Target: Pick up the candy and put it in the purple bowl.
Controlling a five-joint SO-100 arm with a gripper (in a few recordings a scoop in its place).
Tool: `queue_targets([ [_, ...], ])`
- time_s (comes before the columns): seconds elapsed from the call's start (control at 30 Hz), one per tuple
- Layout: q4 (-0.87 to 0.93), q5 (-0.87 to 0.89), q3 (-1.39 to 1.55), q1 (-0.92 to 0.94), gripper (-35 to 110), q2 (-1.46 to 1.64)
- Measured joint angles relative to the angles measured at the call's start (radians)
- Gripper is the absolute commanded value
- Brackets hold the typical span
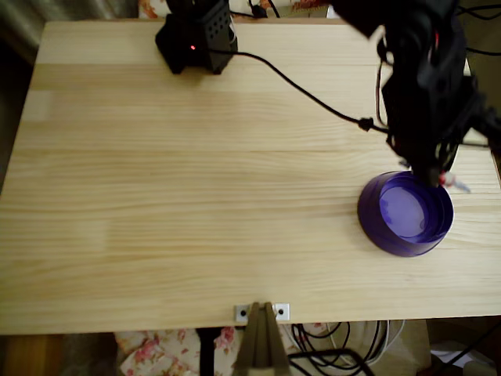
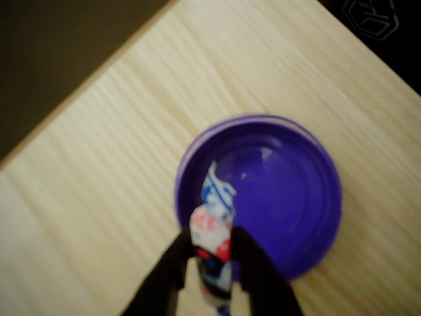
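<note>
**Candy Held Over Bowl**

The wooden table [image 1: 196,196] carries the purple bowl [image 1: 383,235] near its right edge in the overhead view. The black arm [image 1: 427,86] reaches down to the bowl's far right rim. In the wrist view, the gripper [image 2: 212,258] pinches the candy [image 2: 212,247] between both fingers [image 2: 172,263], one twisted wrapper end projecting past the fingertips above the bowl's interior.
</note>
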Motion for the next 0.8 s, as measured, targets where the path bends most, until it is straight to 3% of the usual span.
queue_targets([
  [0.27,0.055,-0.023,-0.232,0.058,0,-0.227],
  [0.57,0.106,-0.023,-0.259,0.071,14,-0.232],
  [0.8,0.124,-0.040,-0.261,0.071,16,-0.232],
])
